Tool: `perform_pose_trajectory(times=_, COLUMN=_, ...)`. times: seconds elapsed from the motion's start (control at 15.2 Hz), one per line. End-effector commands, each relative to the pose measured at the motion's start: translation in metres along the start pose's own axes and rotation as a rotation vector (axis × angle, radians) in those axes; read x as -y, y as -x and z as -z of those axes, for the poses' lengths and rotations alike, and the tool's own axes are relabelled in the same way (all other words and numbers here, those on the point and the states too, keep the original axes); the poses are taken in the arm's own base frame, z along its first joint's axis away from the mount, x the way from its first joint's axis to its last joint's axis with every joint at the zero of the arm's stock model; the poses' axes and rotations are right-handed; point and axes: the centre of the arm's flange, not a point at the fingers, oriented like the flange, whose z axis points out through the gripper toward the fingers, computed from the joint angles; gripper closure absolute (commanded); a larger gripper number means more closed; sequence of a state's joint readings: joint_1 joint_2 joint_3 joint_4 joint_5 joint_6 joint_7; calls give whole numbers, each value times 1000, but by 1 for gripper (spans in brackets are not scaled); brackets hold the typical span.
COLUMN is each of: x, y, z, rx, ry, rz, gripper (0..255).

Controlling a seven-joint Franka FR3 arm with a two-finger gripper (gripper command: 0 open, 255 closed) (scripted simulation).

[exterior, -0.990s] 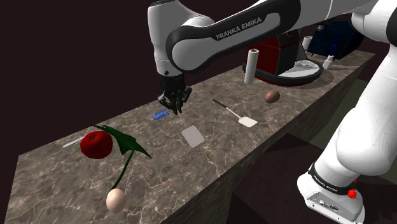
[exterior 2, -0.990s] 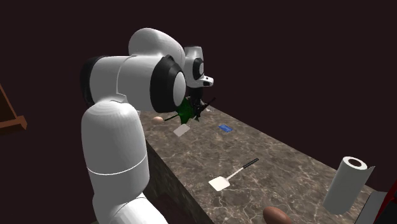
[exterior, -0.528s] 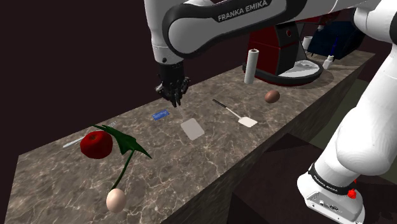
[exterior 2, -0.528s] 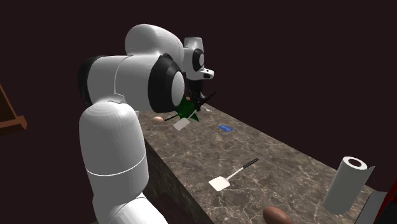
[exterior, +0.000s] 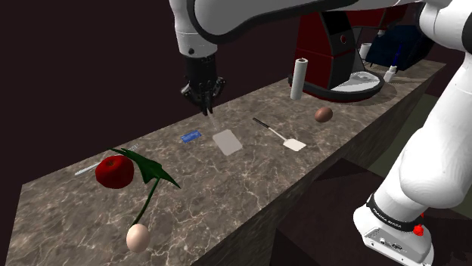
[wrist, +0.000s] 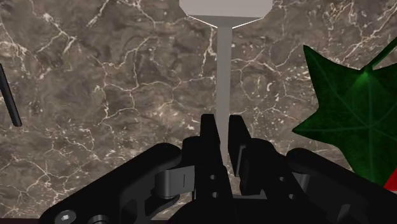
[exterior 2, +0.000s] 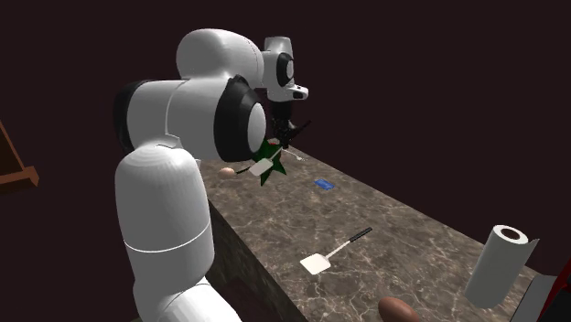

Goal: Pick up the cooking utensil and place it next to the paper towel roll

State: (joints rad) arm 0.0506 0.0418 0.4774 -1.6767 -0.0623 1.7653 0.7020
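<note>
Black end effector (wrist: 222,122) pinching handle of grey flat-bladed spatula (wrist: 224,63), veined marble counter (wrist: 114,83)

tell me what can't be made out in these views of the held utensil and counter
- Wrist view: the blade of the utensil is cut off by the top edge.
- Second exterior view: the gripper is too small and dark to read against the green leaf.
- Shoulder view: the small blue object is too small to identify.
- Second exterior view: the brown object is cut off by the bottom edge.
</note>
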Motion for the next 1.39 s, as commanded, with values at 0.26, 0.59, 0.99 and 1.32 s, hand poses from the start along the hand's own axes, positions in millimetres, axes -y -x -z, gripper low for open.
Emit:
perform_pose_trajectory(times=0.26, x=0, y=-1, z=32, rx=0, ry=0, rz=0, gripper=255)
perform_pose_trajectory(times=0.59, x=-13, y=-1, z=52, rx=0, ry=0, rz=0, gripper=255)
perform_pose_trajectory(times=0.99, x=-92, y=6, z=53, rx=0, ry=0, rz=0, gripper=255)
perform_pose_trajectory(times=1.32, x=-158, y=12, z=53, rx=0, ry=0, rz=0, gripper=255)
